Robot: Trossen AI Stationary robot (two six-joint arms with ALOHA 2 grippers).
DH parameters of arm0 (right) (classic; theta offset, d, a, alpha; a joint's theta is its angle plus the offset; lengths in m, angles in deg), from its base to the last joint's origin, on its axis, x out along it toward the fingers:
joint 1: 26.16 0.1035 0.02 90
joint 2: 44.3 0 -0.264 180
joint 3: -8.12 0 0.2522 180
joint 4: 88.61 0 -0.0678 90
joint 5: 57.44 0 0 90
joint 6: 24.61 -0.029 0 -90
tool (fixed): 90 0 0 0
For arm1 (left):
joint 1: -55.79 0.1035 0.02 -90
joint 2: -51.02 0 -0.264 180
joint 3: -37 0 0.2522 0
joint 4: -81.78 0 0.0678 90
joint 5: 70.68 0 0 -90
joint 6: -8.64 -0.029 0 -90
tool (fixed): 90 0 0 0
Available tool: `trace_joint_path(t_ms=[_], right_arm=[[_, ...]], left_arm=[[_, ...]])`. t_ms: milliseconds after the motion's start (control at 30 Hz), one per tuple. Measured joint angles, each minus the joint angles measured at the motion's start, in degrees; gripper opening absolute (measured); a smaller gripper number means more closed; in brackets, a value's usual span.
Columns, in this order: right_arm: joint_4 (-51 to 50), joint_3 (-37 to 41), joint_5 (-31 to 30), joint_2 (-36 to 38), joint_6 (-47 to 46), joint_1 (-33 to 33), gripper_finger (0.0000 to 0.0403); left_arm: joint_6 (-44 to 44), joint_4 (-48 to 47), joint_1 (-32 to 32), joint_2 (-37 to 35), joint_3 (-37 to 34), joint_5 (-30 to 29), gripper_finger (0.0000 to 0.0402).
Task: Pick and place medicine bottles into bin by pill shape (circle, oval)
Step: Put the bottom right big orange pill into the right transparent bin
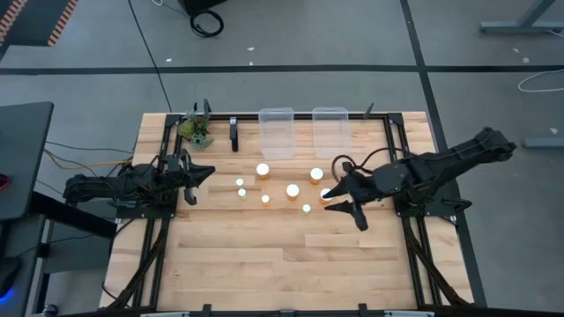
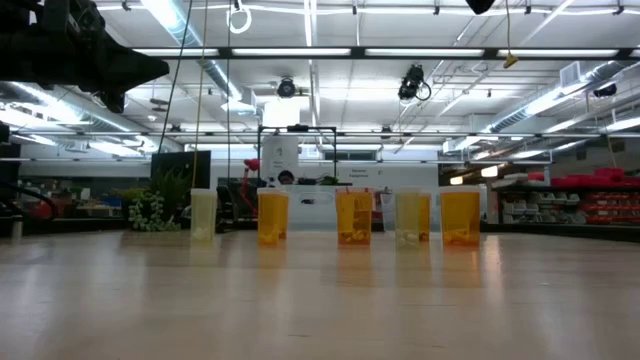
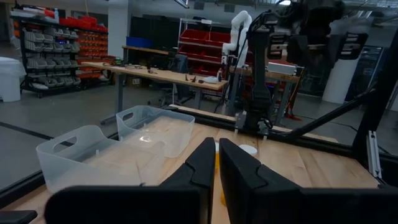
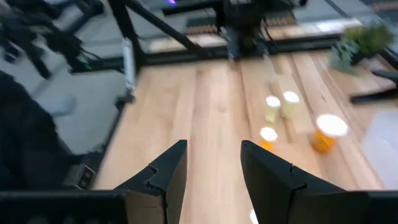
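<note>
Left tool, high view: parked at the tabletop's left side, fingers closed on nothing, clear of the bottles. Right tool, same view: at the right end of the bottle group, fingers parted; one white cap sits bright against its far finger, but whether anything is held cannot be told from here. Medicine bottles stand scattered mid-tabletop, white caps up, just in front of two clear bins set side by side at the far edge. A green plant sprig lies at the far left corner.

Low view: amber and pale yellowish bottles stand upright in a row across the tabletop. A dark arm hangs at upper left; its closed fingertips show.

Left wrist view: left tool fingers pressed almost together, empty. Both clear bins lie beyond them, with one white cap just past the fingertips.

Right wrist view: right tool fingers apart, with bare wood between them. Four bottles stand farther off toward the sprig.
</note>
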Motion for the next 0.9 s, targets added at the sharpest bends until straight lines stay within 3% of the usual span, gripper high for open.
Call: trace_joint_path(t_ms=[200,433,600,900], right_arm=[[-10.14,-6.39,-6.5,-6.5,-3.14,1.36,0.0157],[-12.63,-7.99,-8.04,-12.52,-2.87,0.93,0.0157],[-16.95,-8.03,-8.15,-15.74,-7.95,-1.94,0.0159],[-24.85,-8.04,-6.15,-21.01,-11.76,-8.96,0.0214]], left_arm=[[-0.04,-0.02,0.0,0.01,0.0,-0.01,0.0036],[0.01,-0.03,0.01,0.01,0.0,0.01,0.003],[0.0,-0.02,0.0,0.01,-0.01,0.0,0.0026],[-0.01,-0.04,0.02,0.01,0.0,-0.01,0.0036]])
